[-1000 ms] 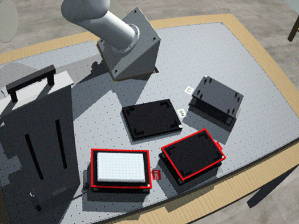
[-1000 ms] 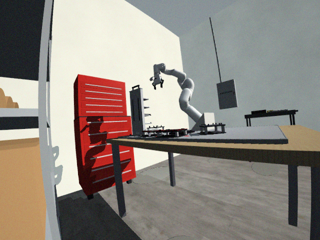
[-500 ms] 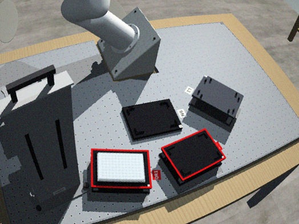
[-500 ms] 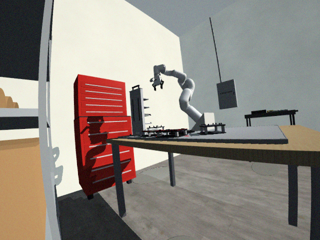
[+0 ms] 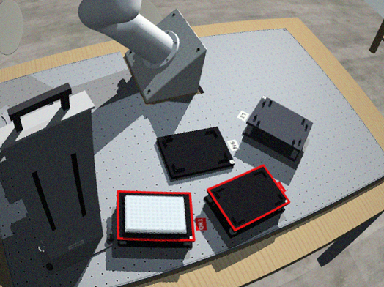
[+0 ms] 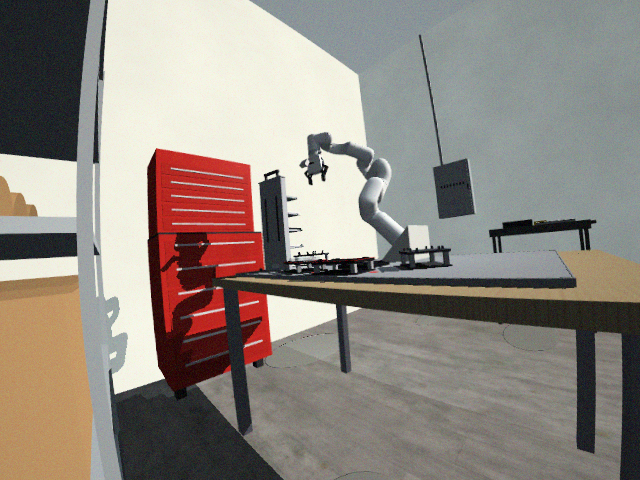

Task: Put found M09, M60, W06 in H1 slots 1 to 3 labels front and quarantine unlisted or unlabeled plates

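Observation:
The plate hotel H1 stands at the deck's left as a tall dark tower with a top handle. In the side view its shelves stick out to the right; I cannot tell which slots hold plates. A white well plate lies flat in the left red-framed quarantine nest. The right red-framed quarantine nest is empty. The landing nest L1 is empty. My gripper is open and empty. It hangs high above the deck, near the hotel's top and in front of its shelves.
The flat black nest N6 lies mid-deck, empty. The arm's grey base block stands at the back. A red tool cabinet stands behind the hotel beyond the table. A grey box hangs from a rod.

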`<state>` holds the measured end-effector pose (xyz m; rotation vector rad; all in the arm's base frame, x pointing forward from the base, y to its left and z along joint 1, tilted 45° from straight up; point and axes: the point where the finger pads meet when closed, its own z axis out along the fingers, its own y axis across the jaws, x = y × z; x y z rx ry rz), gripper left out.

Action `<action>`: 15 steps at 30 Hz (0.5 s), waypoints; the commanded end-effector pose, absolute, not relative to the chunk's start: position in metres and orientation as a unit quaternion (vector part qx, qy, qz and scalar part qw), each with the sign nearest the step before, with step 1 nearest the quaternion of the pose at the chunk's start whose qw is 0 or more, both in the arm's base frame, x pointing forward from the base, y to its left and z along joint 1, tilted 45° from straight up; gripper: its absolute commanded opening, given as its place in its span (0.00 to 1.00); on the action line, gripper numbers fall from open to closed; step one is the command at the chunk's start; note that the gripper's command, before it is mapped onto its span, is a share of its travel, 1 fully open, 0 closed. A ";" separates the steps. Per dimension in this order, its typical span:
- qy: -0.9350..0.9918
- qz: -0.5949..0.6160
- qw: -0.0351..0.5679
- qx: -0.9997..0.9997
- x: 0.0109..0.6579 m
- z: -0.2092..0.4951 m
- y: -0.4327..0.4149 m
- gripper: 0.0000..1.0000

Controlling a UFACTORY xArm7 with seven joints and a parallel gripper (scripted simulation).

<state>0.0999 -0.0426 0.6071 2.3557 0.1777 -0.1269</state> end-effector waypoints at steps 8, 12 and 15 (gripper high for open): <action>0.070 -0.049 0.380 0.921 0.099 0.596 -0.053 1.00; 0.070 -0.049 0.380 0.921 0.099 0.592 -0.058 1.00; 0.070 -0.049 0.380 0.921 0.099 0.588 -0.061 1.00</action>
